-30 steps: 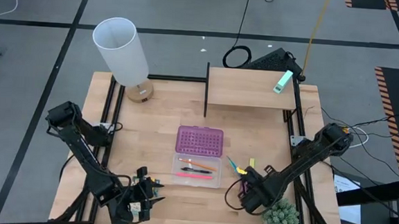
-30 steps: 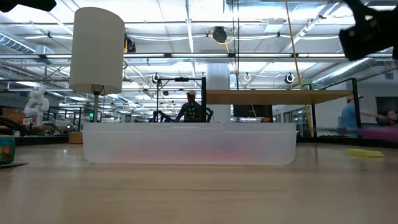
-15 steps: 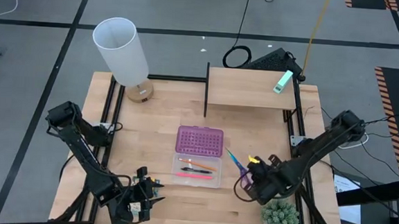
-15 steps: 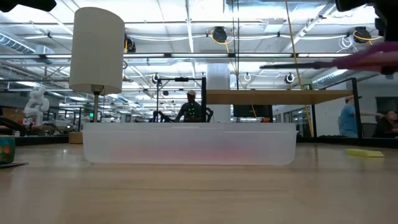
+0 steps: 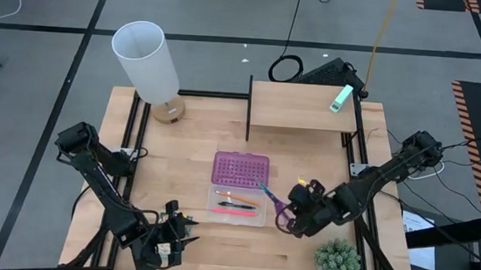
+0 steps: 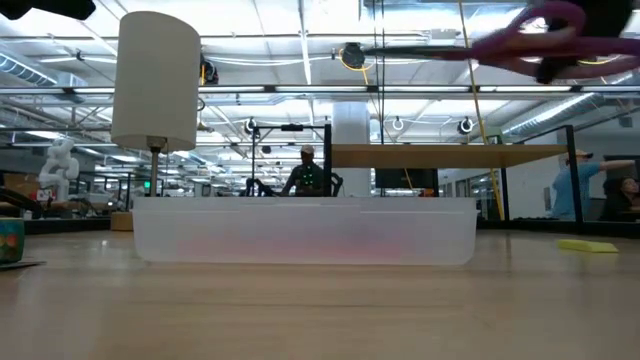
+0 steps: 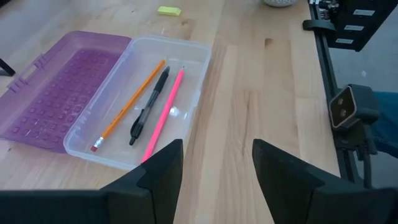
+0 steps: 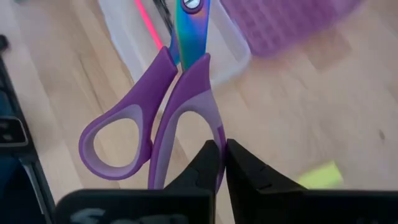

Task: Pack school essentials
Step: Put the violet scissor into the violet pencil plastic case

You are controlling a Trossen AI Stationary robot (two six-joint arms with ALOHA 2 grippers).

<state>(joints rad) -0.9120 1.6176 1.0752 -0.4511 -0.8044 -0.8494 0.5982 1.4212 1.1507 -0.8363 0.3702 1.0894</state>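
Scissors (image 8: 177, 87), one pair, gripped above case (image 7: 186, 68) holding three pens (image 7: 149, 106).

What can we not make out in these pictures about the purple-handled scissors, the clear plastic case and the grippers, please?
- Purple-handled scissors: blade tips cut off by the right wrist view's edge; blurred in the low view.
- Clear plastic case: the frosted wall hides its contents in the low view.
- Left gripper: finger bases cut off by the left wrist view's lower edge.
- Right gripper: shut on one scissor handle; fingers too small to see in the high view.
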